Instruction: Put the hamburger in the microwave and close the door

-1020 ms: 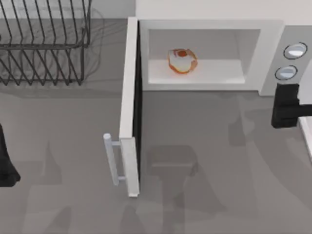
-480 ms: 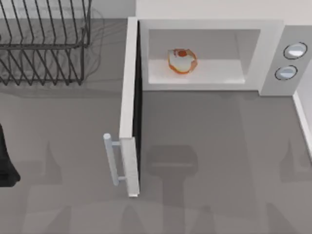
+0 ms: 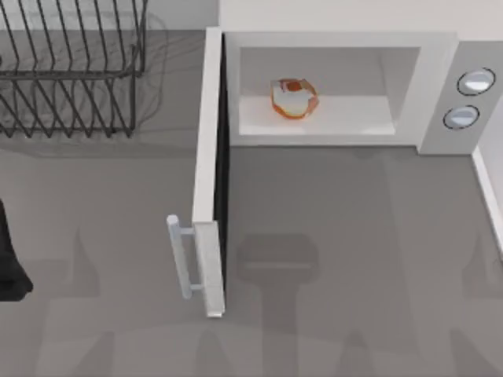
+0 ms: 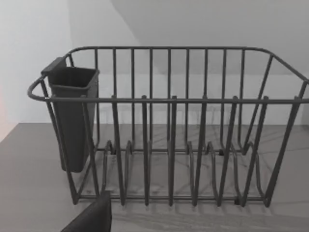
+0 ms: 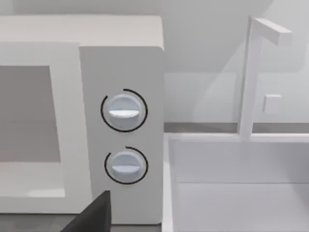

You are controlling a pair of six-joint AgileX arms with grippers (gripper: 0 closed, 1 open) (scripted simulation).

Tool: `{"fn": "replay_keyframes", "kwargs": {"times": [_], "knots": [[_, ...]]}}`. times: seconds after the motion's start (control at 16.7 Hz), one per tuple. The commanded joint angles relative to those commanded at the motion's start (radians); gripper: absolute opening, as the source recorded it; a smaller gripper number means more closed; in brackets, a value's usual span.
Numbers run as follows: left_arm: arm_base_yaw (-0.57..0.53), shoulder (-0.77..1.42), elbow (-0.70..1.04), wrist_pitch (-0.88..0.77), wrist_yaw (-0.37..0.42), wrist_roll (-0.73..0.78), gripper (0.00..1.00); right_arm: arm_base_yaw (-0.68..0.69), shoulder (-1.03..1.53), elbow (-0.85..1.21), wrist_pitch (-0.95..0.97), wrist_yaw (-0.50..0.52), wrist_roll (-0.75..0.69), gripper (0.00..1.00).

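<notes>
**Burger in the cavity, door swung wide**

A grey table (image 3: 330,236) carries a white microwave (image 3: 338,39) along its far edge, a black wire dish rack (image 3: 71,71) at the far left, and a white raised rim (image 3: 487,196) at the right edge. The hamburger (image 3: 294,98) sits on the floor of the pale cavity, toward its left half, well clear of the walls. The door (image 3: 211,173) stands fully open, hinged at the cavity's left side and jutting toward the near edge of the table, its silver bar handle (image 3: 181,255) on the face turned left.

The left arm (image 3: 9,263) shows as a dark block at the table's left edge, parked; the door's handle lies to its right with bare table between, and the rack stands ahead of it. Its wrist camera looks straight at the rack (image 4: 169,135), which holds a dark cutlery cup (image 4: 72,116) at one end. Whether the left gripper's fingers are apart or together cannot be told.

The right wrist camera faces the microwave's grey knob panel (image 5: 120,135) with its two round knobs (image 5: 124,112), beside a white tray-like structure (image 5: 231,164). The right gripper's finger spread cannot be told either.
</notes>
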Motion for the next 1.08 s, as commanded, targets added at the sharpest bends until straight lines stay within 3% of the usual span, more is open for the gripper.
{"fn": "replay_keyframes", "kwargs": {"times": [0.06, 0.84, 1.08], "knots": [[0.000, 0.000, 0.000, 0.000, 0.000, 0.000, 1.00, 0.000, 0.000, 0.000, 0.000, 0.000, 0.000, 1.00], [0.000, 0.000, 0.000, 0.000, 0.000, 0.000, 0.02, 0.000, 0.000, 0.000, 0.000, 0.000, 0.000, 1.00], [0.000, 0.000, 0.000, 0.000, 0.000, 0.000, 0.00, 0.000, 0.000, 0.000, 0.000, 0.000, 0.000, 1.00]]}}
